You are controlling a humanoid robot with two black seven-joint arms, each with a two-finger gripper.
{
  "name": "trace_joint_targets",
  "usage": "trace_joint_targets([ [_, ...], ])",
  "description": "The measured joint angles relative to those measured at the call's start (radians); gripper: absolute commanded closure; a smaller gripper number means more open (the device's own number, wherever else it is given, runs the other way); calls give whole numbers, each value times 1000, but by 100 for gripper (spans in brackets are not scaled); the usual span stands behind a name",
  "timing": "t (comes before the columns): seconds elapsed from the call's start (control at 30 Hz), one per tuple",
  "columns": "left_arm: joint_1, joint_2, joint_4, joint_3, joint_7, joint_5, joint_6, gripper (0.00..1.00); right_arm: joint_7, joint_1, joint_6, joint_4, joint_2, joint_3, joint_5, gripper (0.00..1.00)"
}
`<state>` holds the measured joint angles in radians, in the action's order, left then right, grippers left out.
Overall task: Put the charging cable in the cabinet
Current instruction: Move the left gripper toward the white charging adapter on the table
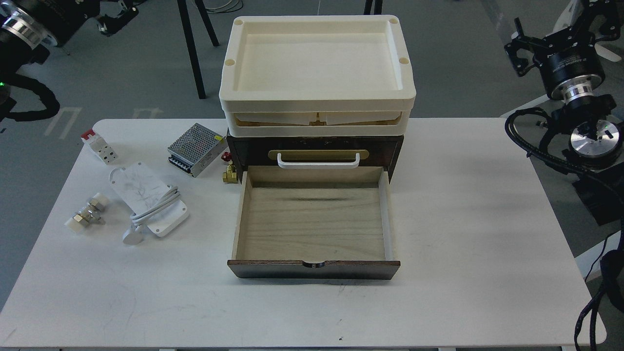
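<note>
The charging cable (148, 199) lies flat on the white surface (487, 219), at the left of the frame, with its cord wrapped around it. The cabinet (314, 151) stands in the middle, its drawer (312, 224) pulled open. The left claw (114, 19) and right claw (524, 46) sit in the top corners; the right one is spread, but I cannot tell if the left one is.

One camera only, mounted at my rig's head. It looks forward and steeply down onto the white surface (463, 219), near enough that its front edge meets the frame bottom; grey floor shows beyond. No second view to compare.
</note>
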<state>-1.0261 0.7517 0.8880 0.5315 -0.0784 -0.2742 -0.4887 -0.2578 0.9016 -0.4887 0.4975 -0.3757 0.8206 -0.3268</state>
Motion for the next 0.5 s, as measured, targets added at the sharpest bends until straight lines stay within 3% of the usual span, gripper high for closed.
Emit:
trace_joint_targets([
  [0.23,29,-50,-34,4,-2,-10,0,0,-1,5,0,4,40,1,0,0],
  [0.4,36,-103,-217,32,-10,-51,0,0,-5,19,0,15,46,7,0,0],
  [0.5,40,-136,-237,74,-48,-55,0,0,-6,22,0,20,45,7,0,0],
])
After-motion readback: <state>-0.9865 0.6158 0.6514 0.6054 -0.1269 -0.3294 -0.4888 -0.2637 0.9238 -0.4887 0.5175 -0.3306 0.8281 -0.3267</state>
